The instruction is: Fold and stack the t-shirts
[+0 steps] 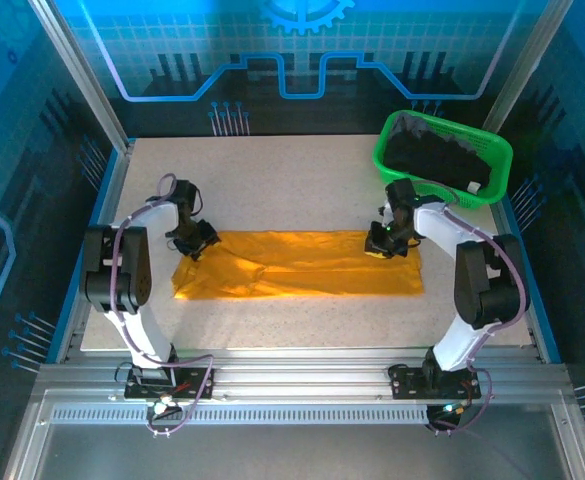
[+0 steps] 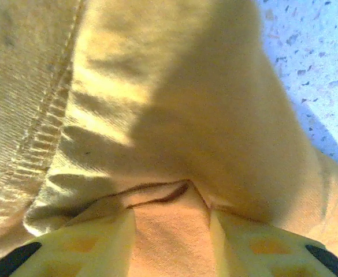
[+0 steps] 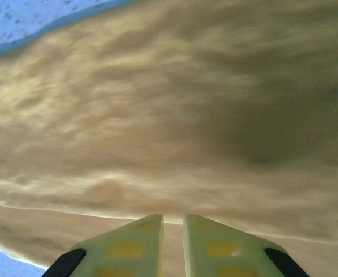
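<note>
- T-shirt (image 1: pixel 302 265), bright orange-yellow, spread flat as a long band across the middle of the desk (image 1: pixel 302 180), running left to right between the two arms, with soft creases along its length.
- Left hand (image 1: pixel 194 240) down at the band's far left corner, touching the cloth there.
- From the left wrist view: left hand (image 2: pixel 171 231) part open around a raised bunch of the t-shirt (image 2: pixel 215 115), orange cloth filling the gap between the yellow fingers (image 2: pixel 93 245); stitched hem running down the left side; speckled desk (image 2: pixel 307 57) bare at the upper right.
- Right hand (image 1: pixel 384 242) moving just above the band's far edge near its right end, just in front of the basket (image 1: pixel 384 155).
- From the right wrist view: right hand (image 3: pixel 173 219) narrow, fingers (image 3: pixel 134 242) almost together and holding nothing, above the t-shirt (image 3: pixel 157 115); cloth blurred; strip of desk (image 3: pixel 30 17) at the upper left.
- Green mesh basket at the far right corner of the desk, tilted, holding a heap of black t-shirts (image 1: pixel 437 160), well apart from the left hand.
</note>
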### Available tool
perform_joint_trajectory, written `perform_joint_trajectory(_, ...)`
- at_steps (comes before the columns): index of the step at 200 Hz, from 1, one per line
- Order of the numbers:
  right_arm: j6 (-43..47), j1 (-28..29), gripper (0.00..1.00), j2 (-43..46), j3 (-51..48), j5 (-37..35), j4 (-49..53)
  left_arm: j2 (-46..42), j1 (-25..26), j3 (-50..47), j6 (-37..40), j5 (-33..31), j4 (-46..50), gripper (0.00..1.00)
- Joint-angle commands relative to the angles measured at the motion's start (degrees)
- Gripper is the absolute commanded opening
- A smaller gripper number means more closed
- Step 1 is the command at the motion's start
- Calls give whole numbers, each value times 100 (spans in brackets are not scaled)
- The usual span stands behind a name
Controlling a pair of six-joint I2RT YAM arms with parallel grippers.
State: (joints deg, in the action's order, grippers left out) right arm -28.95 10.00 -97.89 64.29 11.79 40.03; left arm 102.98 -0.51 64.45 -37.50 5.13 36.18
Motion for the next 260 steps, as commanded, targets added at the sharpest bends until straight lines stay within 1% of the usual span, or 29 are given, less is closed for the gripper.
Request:
perform_joint_trajectory(1, 361, -175, 18, 41, 311, -511, 576, -850, 263, 199, -46, -852, 754, 44)
perform_joint_trajectory(12, 469, -221, 19, -85, 531, -907, 852, -1220, 456, 69, -422, -755, 820, 39)
perform_joint_trajectory(29, 535, -337, 19, -451, 874, -1374, 1240, -1493, 809, -257, -1278, -348, 752, 29)
perform_joint_trajectory(40, 526, -434, 18, -731, 1065, -1509, 1428, -1475, 1052, -447, -1838, -141, 582, 25)
perform_joint_trajectory(48, 505, -474, 18, -917, 1205, -1637, 1557, -1405, 1195, -538, -2209, -110, 476, 23)
perform_joint_trajectory(65, 513, -482, 18, -1240, 1393, -1830, 1700, -1108, 1342, -652, -2789, -48, 134, 20)
perform_joint_trajectory(84, 495, -477, 21, -1547, 1443, -1816, 1774, -511, 1338, -468, -2989, 8, 4, 18)
perform_joint_trajectory(98, 444, -443, 22, -1751, 1454, -1790, 1922, -3, 1280, -166, -2934, 22, 68, 17)
perform_joint_trajectory(109, 405, -399, 22, -1789, 1388, -1625, 1963, 369, 1179, 127, -2858, -9, 181, 17)
perform_joint_trajectory(138, 21, -201, 23, -1470, 912, -1192, 1892, 1282, 787, 1257, -2491, -168, 511, 19)
perform_joint_trajectory(151, -220, 42, 24, -1246, 634, -988, 1827, 1791, 679, 2044, -2220, -159, 651, 21)
perform_joint_trajectory(163, -528, 332, 25, -1050, 382, -755, 1739, 2396, 658, 2996, -1909, 64, 663, 27)
perform_joint_trajectory(177, -1021, 850, 25, -859, 68, -416, 1571, 3198, 696, 4259, -1658, 507, 713, 29)
perform_joint_trajectory(192, -1664, 1511, 26, -760, -182, -58, 1299, 4045, 816, 5636, -1530, 812, 753, 31)
perform_joint_trajectory(206, -2314, 2191, 26, -789, -285, 262, 988, 4743, 967, 6772, -1542, 1122, 634, 32)
perform_joint_trajectory(218, -2778, 2715, 26, -943, -185, 479, 733, 5269, 1106, 7585, -1671, 1359, 496, 33)
perform_joint_trajectory(229, -3054, 3082, 26, -1190, 53, 640, 584, 5580, 1211, 8007, -1867, 1545, 183, 34)
perform_joint_trajectory(238, -3149, 3315, 26, -1400, 331, 701, 539, 5677, 1275, 8046, -2071, 1679, -330, 35)
perform_joint_trajectory(250, -3156, 3474, 26, -1606, 730, 661, 593, 5682, 1340, 8014, -2271, 1737, -940, 38)
perform_joint_trajectory(260, -3127, 3484, 26, -1702, 1003, 640, 688, 5637, 1373, 8046, -2362, 1737, -1304, 41)
